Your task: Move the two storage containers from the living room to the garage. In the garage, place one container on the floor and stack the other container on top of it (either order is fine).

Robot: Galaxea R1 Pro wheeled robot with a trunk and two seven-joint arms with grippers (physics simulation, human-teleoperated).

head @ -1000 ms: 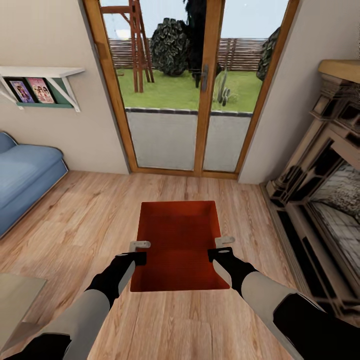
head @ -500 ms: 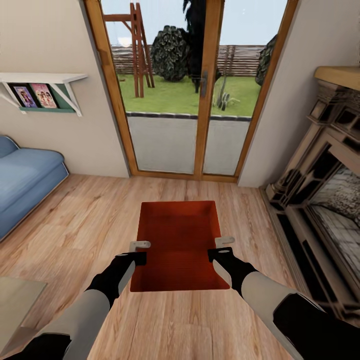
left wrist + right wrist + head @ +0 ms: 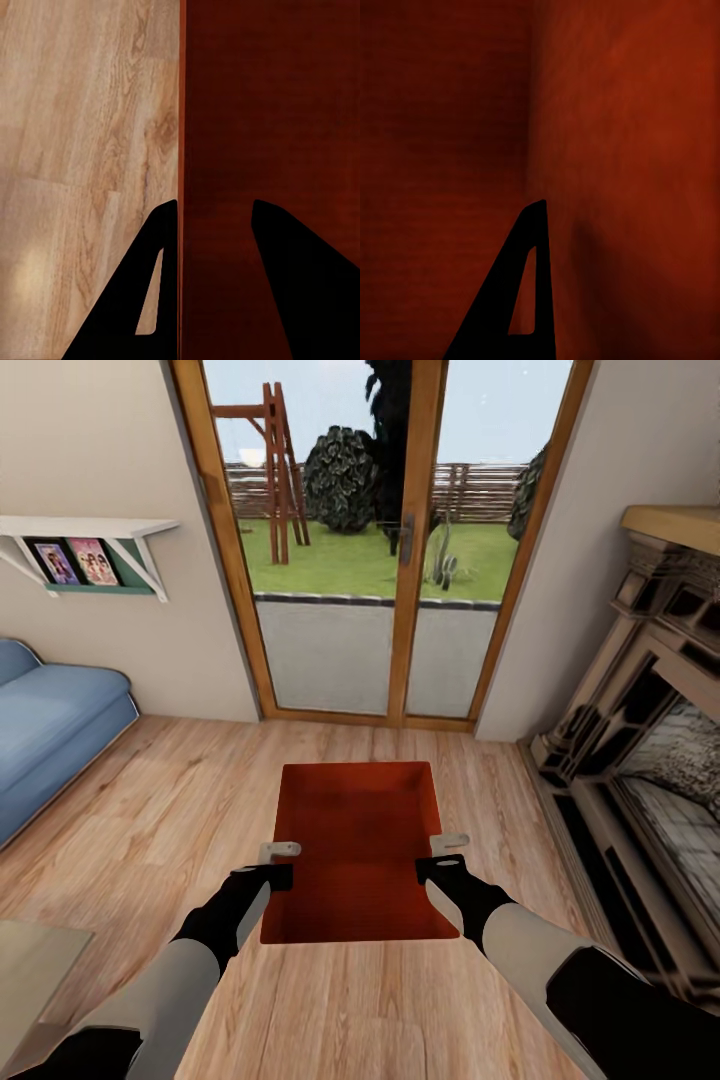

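Note:
One orange-red storage container [image 3: 355,840] hangs level above the light wood-plank floor [image 3: 150,810] of the living room, held between my two arms. My left gripper [image 3: 280,854] sits with fingers apart astride its left wall and my right gripper [image 3: 448,846] on its right wall. The left wrist view shows the container's wall [image 3: 181,112] running between two dark fingers [image 3: 146,300], one outside and one inside. In the right wrist view one finger [image 3: 514,292] sits inside against the red wall [image 3: 622,112]; the other finger is hidden.
Wood-framed glass doors [image 3: 400,560] stand straight ahead, with a garden behind them. A blue sofa [image 3: 50,720] lies at the left under a wall shelf [image 3: 90,525]. A dark fireplace [image 3: 650,760] fills the right side. A low table corner [image 3: 30,970] shows at the near left.
The whole picture has shifted: doors, shelf and fireplace sit lower, so the camera moved. The container and both grippers keep their place between the arms.

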